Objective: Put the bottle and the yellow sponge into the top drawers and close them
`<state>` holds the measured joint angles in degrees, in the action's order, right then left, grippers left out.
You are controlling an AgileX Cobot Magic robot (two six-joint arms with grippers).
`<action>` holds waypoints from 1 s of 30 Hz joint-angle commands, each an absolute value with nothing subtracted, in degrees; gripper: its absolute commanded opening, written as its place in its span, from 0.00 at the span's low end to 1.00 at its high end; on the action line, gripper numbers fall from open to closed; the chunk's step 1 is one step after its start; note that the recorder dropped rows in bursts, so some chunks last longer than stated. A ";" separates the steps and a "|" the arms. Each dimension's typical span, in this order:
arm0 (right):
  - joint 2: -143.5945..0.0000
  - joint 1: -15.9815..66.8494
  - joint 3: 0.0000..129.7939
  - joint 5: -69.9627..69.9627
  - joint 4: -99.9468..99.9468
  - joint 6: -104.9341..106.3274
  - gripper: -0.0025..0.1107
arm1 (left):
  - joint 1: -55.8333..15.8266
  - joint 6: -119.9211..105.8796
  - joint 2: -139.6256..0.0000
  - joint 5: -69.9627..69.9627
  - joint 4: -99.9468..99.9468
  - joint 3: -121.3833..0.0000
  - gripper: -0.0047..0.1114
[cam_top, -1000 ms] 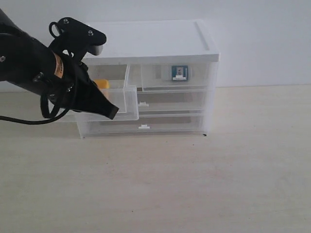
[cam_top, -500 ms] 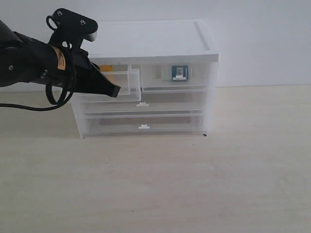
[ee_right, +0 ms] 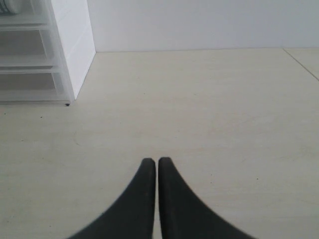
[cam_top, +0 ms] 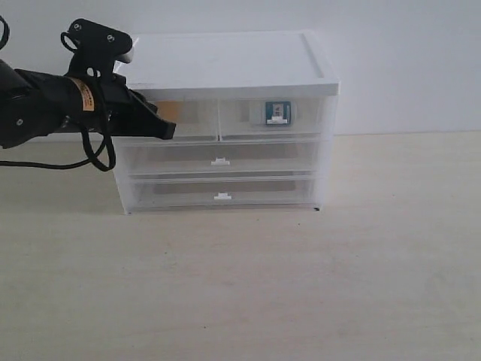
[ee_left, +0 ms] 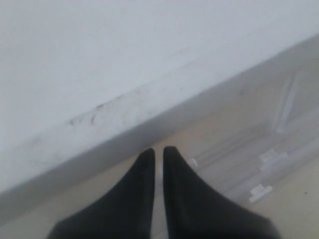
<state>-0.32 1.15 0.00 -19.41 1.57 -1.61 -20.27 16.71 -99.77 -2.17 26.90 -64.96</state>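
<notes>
Though bottle (cam_top: 277, 113) label shows teal with white marks, writing unreadable.

- A pale, wood-grained table (cam_top: 316, 286) carries everything. It stretches out below and ahead of the right gripper (ee_right: 157, 160).
- One white-topped cabinet (cam_top: 225, 60) of translucent drawers stands directly on the table. The tip of the left gripper (cam_top: 171, 130) is right at its upper front. From the right gripper the cabinet is ahead, off to one side and well apart.
- A small dark speck (cam_top: 316, 209) lies on the table just beside the cabinet's bottom front corner, the one farthest from the left gripper.
</notes>
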 commanded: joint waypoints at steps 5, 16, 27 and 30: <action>0.00 1.34 0.00 -19.34 2.05 -1.39 0.02 | -20.05 16.64 -97.14 6.36 26.77 -65.32 0.08; 0.00 1.34 0.00 -19.34 2.05 -1.39 0.02 | -20.28 16.81 -82.02 31.82 18.87 -63.97 0.08; 0.00 1.34 0.00 -19.34 2.05 -1.39 0.02 | -20.28 16.21 -57.41 40.78 13.66 -50.04 0.08; 0.00 1.34 0.00 -19.34 2.05 -1.39 0.02 | -20.28 16.21 -51.71 50.59 11.96 -49.63 0.08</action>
